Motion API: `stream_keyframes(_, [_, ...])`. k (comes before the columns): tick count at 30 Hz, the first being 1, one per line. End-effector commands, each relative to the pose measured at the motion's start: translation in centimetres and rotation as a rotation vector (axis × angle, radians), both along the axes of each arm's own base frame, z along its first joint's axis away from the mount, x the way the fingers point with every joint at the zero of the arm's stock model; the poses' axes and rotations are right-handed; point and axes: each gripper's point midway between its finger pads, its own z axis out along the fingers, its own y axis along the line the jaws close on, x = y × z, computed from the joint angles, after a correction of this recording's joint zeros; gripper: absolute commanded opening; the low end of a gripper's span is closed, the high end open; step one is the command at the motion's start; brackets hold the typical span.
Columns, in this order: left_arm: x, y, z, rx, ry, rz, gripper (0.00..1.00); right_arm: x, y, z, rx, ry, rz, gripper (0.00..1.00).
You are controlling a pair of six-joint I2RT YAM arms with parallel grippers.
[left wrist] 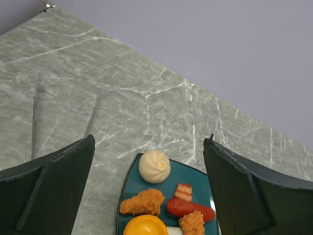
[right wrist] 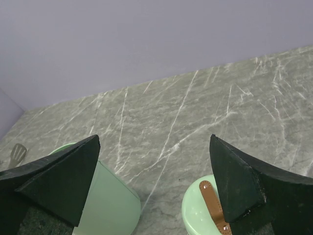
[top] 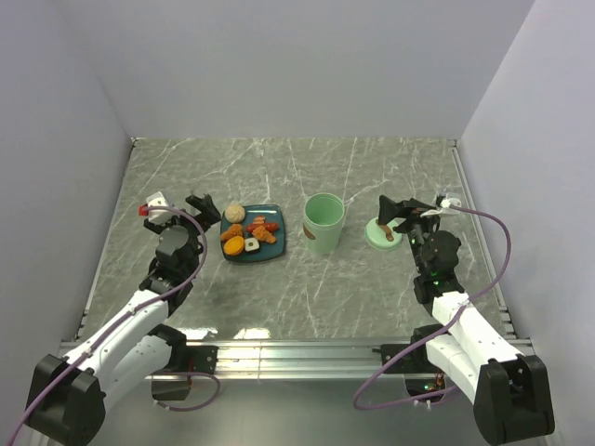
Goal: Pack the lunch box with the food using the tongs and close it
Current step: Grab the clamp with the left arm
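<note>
The left gripper [top: 201, 208] gapes wide just left of the dark teal square plate [top: 275, 249] of small toy food pieces [top: 262, 228]. The right gripper [top: 396, 210], equally wide, hangs by the round green lid [top: 381, 238], right of the pale mint-green cylindrical lunch box [top: 324, 225]. The faint metal streaks [left wrist: 35, 112] are perhaps tongs.

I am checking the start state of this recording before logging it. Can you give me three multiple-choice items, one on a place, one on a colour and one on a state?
1. Where is the lid?
A. flat on the table, right of the cup in the top view
B. on the cup
C. leaning on the back wall

2. What colour is the plate?
A. white
B. red
C. dark teal

3. How are the left gripper and right gripper?
A. both shut
B. both open, holding nothing
C. one shut on the lid

Answers:
1 A: the top view shows the lid lying beside the uncovered cup.
2 C: the top and left wrist views both show it teal.
3 B: each wrist view shows spread fingers with nothing between them.
</note>
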Motion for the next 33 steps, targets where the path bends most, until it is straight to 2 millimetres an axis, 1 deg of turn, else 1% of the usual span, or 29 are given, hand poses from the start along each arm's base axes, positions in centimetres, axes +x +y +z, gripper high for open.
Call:
stream_keyframes(1, [0.4,-0.4,1.5,-0.011,-0.036,-0.015,0.99,-0.2,0.0,1.1,-0.002,-0.040,-0.005,1.00])
stream_keyframes(8, [0.7,-0.4,1.0,-0.005,-0.013,-0.005,0.99,-0.1,0.0,0.9,-0.001,-0.035,-0.006,1.00])
stream_keyframes(12, [1.0,-0.1,0.4,0.001,0.022,0.024,1.00,-0.1,0.0,0.9,-0.001,-0.032,-0.007,1.00])
stream_keyframes(13, [1.2,0.0,0.8,-0.007,0.023,0.033,0.99,-0.1,-0.1,1.0,-0.002,-0.034,-0.009,1.00])
stream_keyframes(14, [1.2,0.3,-0.2,0.009,0.064,0.054,1.00,-0.1,-0.1,1.0,-0.002,-0.034,-0.011,1.00])
stream_keyframes(16, [1.8,0.4,-0.4,0.023,0.098,0.077,0.99,-0.1,-0.1,0.9,0.001,-0.035,-0.009,1.00])
stream_keyframes(18, [2.2,1.0,-1.4,0.046,0.150,0.105,0.99,-0.1,0.1,1.1,0.005,-0.041,0.001,1.00])
stream_keyframes(20, [3.1,1.1,-2.5,0.047,0.216,0.103,0.99,0.2,0.3,1.0,0.006,-0.033,0.007,1.00])
stream_keyframes(21, [3.2,1.7,-3.8,0.054,0.276,0.102,0.99,0.3,0.4,1.0,0.010,-0.031,0.011,1.00])
stream_keyframes(23, [3.6,2.0,-4.6,0.053,0.318,0.109,1.00,0.5,0.5,0.7,0.011,-0.023,0.016,1.00])
stream_keyframes(24, [3.4,2.7,-5.2,0.065,0.348,0.139,0.99,0.6,0.5,0.6,0.014,-0.018,0.015,1.00])
stream_keyframes(26, [3.2,3.5,-5.3,0.075,0.370,0.175,1.00,0.7,0.6,0.6,0.018,-0.016,0.017,1.00])
stream_keyframes(27, [3.1,4.3,-5.4,0.079,0.384,0.204,1.00,0.7,0.9,0.5,0.016,-0.012,0.037,1.00])
stream_keyframes(29, [2.7,5.4,-6.2,0.086,0.448,0.220,1.00,0.6,0.9,0.6,0.018,-0.014,0.037,1.00])
stream_keyframes(30, [2.7,6.7,-6.5,0.075,0.467,0.238,0.99,0.5,0.9,0.7,0.021,-0.015,0.037,1.00])
stream_keyframes(31, [2.7,6.6,-7.1,0.072,0.499,0.206,1.00,0.5,0.9,0.8,0.022,-0.018,0.036,1.00])
stream_keyframes(33, [2.5,7.3,-7.6,0.072,0.524,0.211,0.99,0.3,0.8,1.0,0.026,-0.023,0.032,1.00])
